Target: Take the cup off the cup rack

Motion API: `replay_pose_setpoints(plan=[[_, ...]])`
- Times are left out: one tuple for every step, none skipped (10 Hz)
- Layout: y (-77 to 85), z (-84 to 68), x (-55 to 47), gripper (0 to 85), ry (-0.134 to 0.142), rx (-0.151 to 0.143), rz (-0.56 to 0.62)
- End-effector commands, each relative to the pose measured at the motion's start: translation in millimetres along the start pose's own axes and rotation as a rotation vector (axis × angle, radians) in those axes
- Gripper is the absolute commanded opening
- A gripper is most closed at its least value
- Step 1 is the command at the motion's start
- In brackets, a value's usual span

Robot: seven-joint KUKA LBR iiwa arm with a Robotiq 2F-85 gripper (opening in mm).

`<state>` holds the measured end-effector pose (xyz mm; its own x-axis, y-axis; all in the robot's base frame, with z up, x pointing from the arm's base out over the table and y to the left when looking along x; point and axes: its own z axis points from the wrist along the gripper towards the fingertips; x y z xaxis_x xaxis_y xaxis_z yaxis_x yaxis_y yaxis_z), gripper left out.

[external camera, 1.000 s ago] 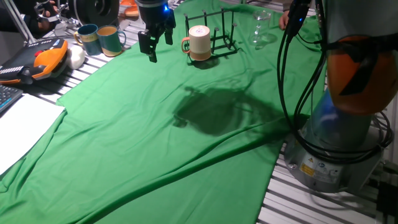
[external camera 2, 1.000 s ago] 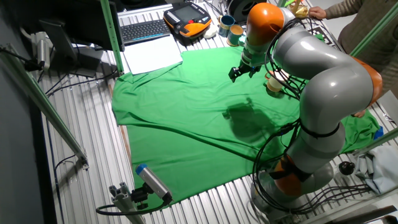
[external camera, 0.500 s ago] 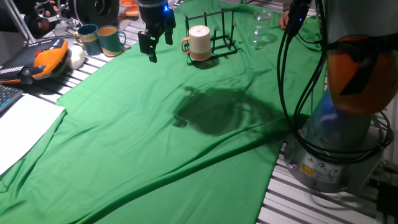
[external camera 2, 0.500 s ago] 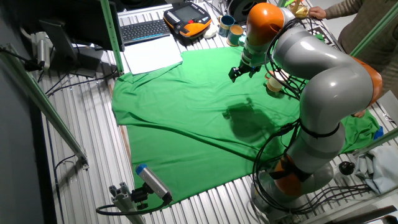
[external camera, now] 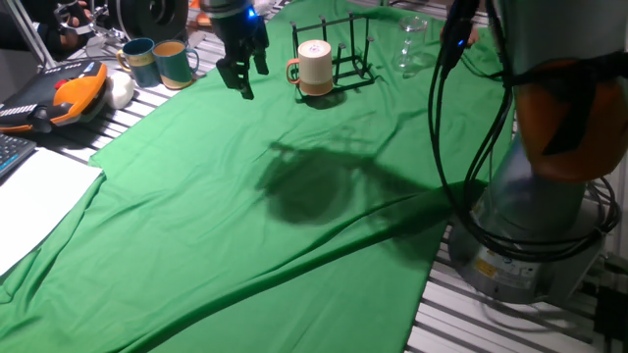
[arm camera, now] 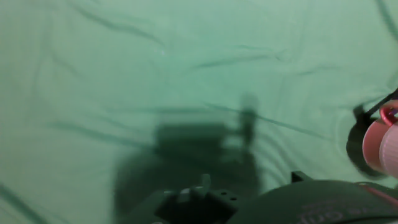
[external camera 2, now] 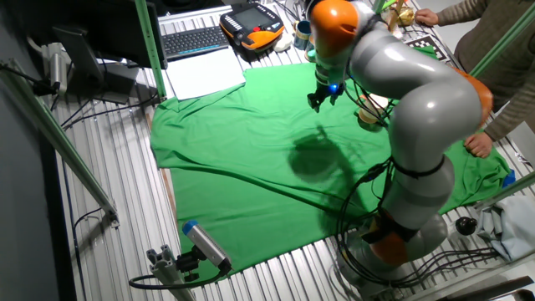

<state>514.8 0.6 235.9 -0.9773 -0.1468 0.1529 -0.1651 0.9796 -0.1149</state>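
teal mugs [external camera: 157, 61] far left of cup [external camera: 314, 67], glass [external camera: 413, 41] right of rack [external camera: 345, 59]

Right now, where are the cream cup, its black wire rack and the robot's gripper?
cup [external camera: 315, 65], one fixed view, on its cream side.
rack [external camera: 355, 71], one fixed view, on its wire base.
gripper [external camera: 241, 78], one fixed view, between the fingertips.
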Motion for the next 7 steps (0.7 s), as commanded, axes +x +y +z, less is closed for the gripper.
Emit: replay_pose_setpoints(plan=[[0.1, 0.0, -0.1, 0.0, 0.104, 0.001, -0.015], [0.0, 0.0, -0.1, 0.0, 0.104, 0.001, -0.013], [-0.1, 0.0, -0.1, 0.0, 0.104, -0.001, -0.012], [-0.2, -0.1, -0.3, 0.0, 0.109, -0.004, -0.026], [0.2, 0.1, -0.8, 0.0, 0.114, -0.002, -0.032], [0.2, 0.1, 0.5, 0.0, 0.101, -0.001, -0.032], [0.2, 0.0, 0.8, 0.0, 0.098, -0.001, -0.032]])
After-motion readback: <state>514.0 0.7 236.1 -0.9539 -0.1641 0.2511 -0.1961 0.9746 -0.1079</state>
